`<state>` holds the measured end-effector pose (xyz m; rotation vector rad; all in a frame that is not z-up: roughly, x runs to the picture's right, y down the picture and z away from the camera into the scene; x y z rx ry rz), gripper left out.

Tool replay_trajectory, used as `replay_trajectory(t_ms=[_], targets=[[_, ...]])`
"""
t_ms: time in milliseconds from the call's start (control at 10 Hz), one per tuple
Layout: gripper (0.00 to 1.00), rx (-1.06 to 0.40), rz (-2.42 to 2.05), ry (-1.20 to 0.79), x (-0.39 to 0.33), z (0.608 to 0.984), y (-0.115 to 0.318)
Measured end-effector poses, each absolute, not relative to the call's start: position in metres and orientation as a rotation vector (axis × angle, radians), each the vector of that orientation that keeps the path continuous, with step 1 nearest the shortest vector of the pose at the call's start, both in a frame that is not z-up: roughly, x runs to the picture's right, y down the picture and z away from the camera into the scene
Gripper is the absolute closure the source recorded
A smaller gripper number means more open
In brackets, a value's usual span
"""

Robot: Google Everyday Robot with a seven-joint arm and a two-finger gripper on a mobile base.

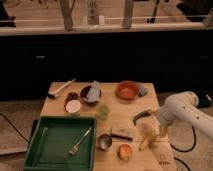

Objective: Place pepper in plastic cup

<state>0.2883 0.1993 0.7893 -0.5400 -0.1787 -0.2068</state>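
Observation:
The pepper (141,116) is a slim, curved green chili lying on the wooden table (115,107), right of centre. The plastic cup (103,111) is small, light green and translucent, and stands upright near the table's middle, left of the pepper. My white arm comes in from the right. Its gripper (162,127) hangs just right of the pepper and above the table's right edge, next to a pale yellow banana-like piece (146,136). Nothing shows in the gripper.
A green tray (47,150) with a fork (80,141) sits front left. Near the cup are a metal cup (104,142), a dark bar (121,132), an orange fruit (124,151), a white-topped container (73,106), a dark bowl (91,93), an orange bowl (127,90) and a brush (62,88).

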Motion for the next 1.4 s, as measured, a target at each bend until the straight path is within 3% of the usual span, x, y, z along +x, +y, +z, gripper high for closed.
replay_trajectory(t_ms=[700, 1000, 1100, 1400], targets=[[0.2, -0.523, -0.259, -0.176, 0.261, 0.834, 0.168], [0.2, -0.557, -0.248, -0.16, 0.266, 0.854, 0.174], [0.24, -0.565, -0.241, -0.159, 0.268, 0.86, 0.174], [0.53, -0.597, -0.228, -0.156, 0.274, 0.873, 0.18]])
